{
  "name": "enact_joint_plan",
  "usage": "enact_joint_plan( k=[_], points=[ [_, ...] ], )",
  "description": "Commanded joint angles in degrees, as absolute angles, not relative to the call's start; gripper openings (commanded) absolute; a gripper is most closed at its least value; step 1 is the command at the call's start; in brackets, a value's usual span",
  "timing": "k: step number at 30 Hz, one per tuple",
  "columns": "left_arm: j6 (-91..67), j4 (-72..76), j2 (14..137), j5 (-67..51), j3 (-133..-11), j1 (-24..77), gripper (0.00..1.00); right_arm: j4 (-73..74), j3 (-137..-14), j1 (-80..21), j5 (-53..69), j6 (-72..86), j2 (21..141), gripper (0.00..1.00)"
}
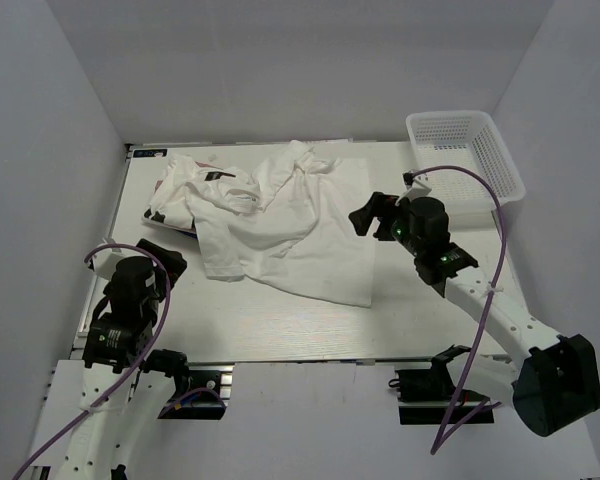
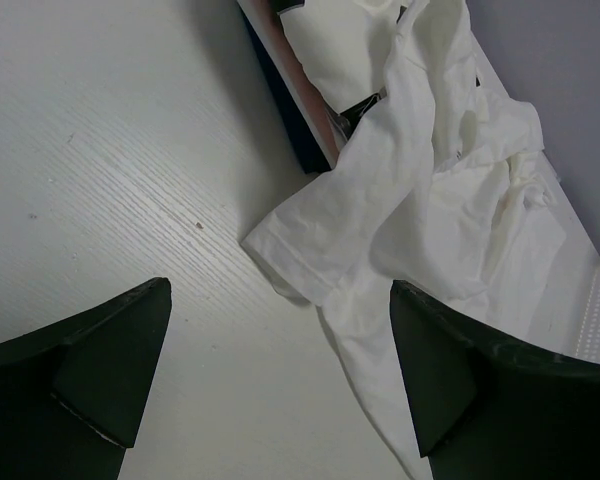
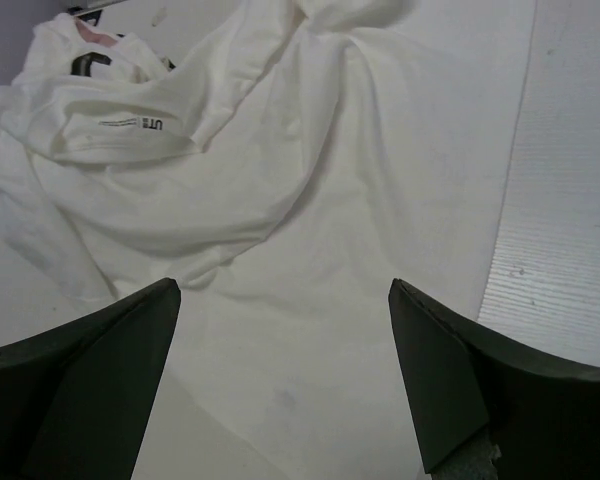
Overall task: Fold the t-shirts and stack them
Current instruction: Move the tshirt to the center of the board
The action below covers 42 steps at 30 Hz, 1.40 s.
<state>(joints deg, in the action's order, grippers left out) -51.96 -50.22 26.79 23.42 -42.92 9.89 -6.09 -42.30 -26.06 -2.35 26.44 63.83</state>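
From the top external view, the t-shirts (image 1: 280,215) lay in one crumpled white heap on the far left half of the tabletop (image 1: 280,330), with one of them spread out towards the middle and small black marks showing at the heap's left end. A white mesh basket (image 1: 465,150) stood at the far right corner, apart from the cloth. The right gripper (image 1: 366,212) hung just beside the right edge of the spread shirt, while the left gripper (image 1: 172,260) sat near the heap's near left corner. In the left wrist view, that gripper was released, its two dark fingers (image 2: 100,370) wide apart and holding nothing, with a sleeve lying on the bare wood between them and a dark-edged flat piece (image 2: 290,125) showing under the heap farther off. In the right wrist view, the right gripper was likewise released and empty, its fingers (image 3: 90,380) spread over wrinkled white cloth, a neck label (image 3: 130,125) in view at the far left
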Motion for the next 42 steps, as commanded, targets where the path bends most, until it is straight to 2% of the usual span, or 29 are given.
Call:
enact_joint_plan(
  k=[1, 5, 10, 14, 19, 23, 25, 29, 32, 36, 37, 42],
  points=[
    [-52.8, -50.8, 26.2, 24.0, -44.2, 10.0, 1.00, -9.8, -43.4, -26.1, 2.9, 27.1, 62.3, 0.90],
    [-52.8, -50.8, 26.2, 24.0, -43.7, 10.0, 1.00, -11.0, -43.5, -26.3, 9.3, 25.8, 64.6, 0.90],
    [-52.8, -50.8, 26.7, 24.0, -43.7, 10.0, 1.00, -10.6, -46.0, -28.6, 13.0, 24.5, 73.2, 0.90],
    [-52.8, -50.8, 27.2, 24.0, -43.7, 10.0, 1.00, -8.9, -51.8, -32.3, 11.6, 23.0, 83.5, 0.90],
    [-52.8, -50.3, 27.2, 24.0, -43.7, 10.0, 1.00, -2.6, -60.8, -38.2, 3.5, 23.5, 99.5, 0.90],
    [-52.8, -50.3, 27.8, 24.0, -43.7, 10.0, 1.00, -1.8, -63.9, -38.1, 7.1, 28.6, 107.7, 0.90],
    [-52.8, -50.3, 28.5, 24.0, -43.7, 10.0, 1.00, -2.3, -60.9, -37.8, 7.1, 31.4, 108.4, 0.90],
    [-50.9, -49.1, 30.2, 22.9, -44.3, 10.0, 1.00, -0.4, -52.4, -36.2, 2.6, 40.8, 103.7, 0.90],
    [-49.7, -46.9, 30.2, 21.6, -44.8, 10.0, 1.00, 3.9, -44.2, -33.8, 1.3, 46.0, 94.9, 0.90],
    [-49.7, -46.9, 31.6, 21.6, -45.4, 10.0, 1.00, 11.7, -33.9, -27.5, -4.7, 48.7, 81.8, 0.90],
    [-49.7, -46.9, 32.9, 21.6, -45.4, 10.0, 1.00, 12.4, -29.3, -26.6, -5.7, 48.6, 73.4, 0.90],
    [-48.0, -44.4, 36.6, 20.5, -48.0, 9.5, 1.00, 24.0, -26.9, -21.4, -15.4, 46.1, 54.4, 0.90]
  ],
)
